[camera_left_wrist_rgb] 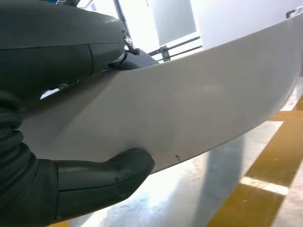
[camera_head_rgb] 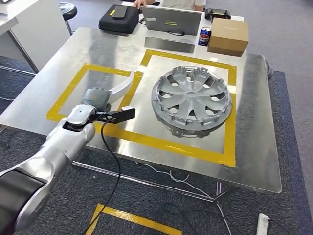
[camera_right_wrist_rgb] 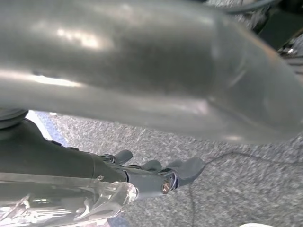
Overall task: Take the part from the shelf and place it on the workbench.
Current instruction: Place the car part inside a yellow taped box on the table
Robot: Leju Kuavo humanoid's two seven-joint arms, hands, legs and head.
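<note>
A curved pale grey trim part (camera_head_rgb: pixel 123 84) hangs just above the left yellow-taped square (camera_head_rgb: pixel 66 95) of the steel workbench (camera_head_rgb: pixel 255 147). My left hand (camera_head_rgb: pixel 97 98) grips its near end. In the left wrist view the part (camera_left_wrist_rgb: pixel 185 109) sits between the dark fingers (camera_left_wrist_rgb: pixel 64 47) and the thumb (camera_left_wrist_rgb: pixel 103 182), with the tabletop and yellow tape close beneath. My right hand (camera_right_wrist_rgb: pixel 150 172) hangs over grey carpet, its fingers stretched out with nothing plainly held.
A grey wheel cover (camera_head_rgb: pixel 191 100) lies in the right taped square. At the far edge stand a laptop (camera_head_rgb: pixel 171 20), a black case (camera_head_rgb: pixel 119 18), a cardboard box (camera_head_rgb: pixel 228 35) and a can (camera_head_rgb: pixel 205 35); a person (camera_head_rgb: pixel 166 3) sits behind. A black cable (camera_head_rgb: pixel 114 166) droops from my left arm.
</note>
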